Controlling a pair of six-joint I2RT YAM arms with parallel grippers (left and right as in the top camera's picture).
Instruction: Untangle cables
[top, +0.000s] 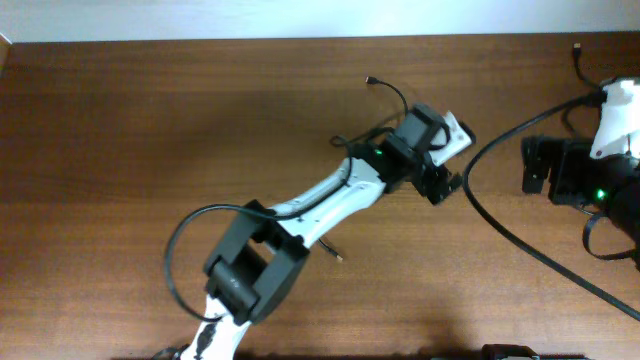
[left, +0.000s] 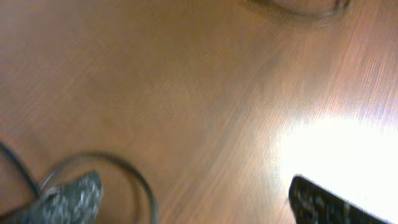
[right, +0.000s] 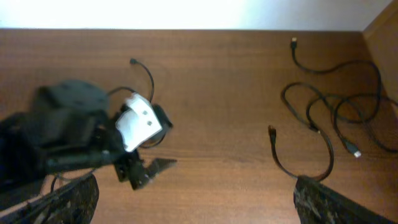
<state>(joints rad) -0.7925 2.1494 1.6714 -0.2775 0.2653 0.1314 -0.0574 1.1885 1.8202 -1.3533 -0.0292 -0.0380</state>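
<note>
Left pincer (top: 446, 186): wide open with nothing in it. It's hanging over the middle of the surface (top: 150, 120), and its own camera shows mostly bare wood between the fingers (left: 68, 199), with some cord by the left one.

Right pincer (right: 196, 183): also spread wide and empty. It's parked over at the right side, looking back across the wood toward the other arm.

Cables to untangle: all lying on the surface, none of them in a grip.

Short cord (top: 390, 86): just on the far side of the left pincer, curling away to a small plug. It looks like it crosses another stretch of cord by the pincer.

Right arm's own cable: hangs in the air in a big curve between the two arms, bows close by the left pincer, then runs off toward the near right.

Looped bundle (right: 323, 102): this is the real mess, I reckon. From the right wrist you can see several loops crossing each other at the right of the surface, with plug ends poking out far, near and left. From overhead the right arm mostly hides it.

Step in hand: looks like a between-grabs moment. Both arms are empty and need to choose the next cord.

How far along: the short cord isn't free yet and the bundle is clearly not sorted, so I'd guess there's plenty left.

Next move: probably the right arm drops onto a free plug end of the bundle. The end sticking out left looks easiest, and it could be drawn out away from the loops.

Needs: a low, accurate pinch, since these cords are thin and lie flat.

Risk: pulling the wrong strand could tighten the crossings or drag the whole bundle along.
</note>
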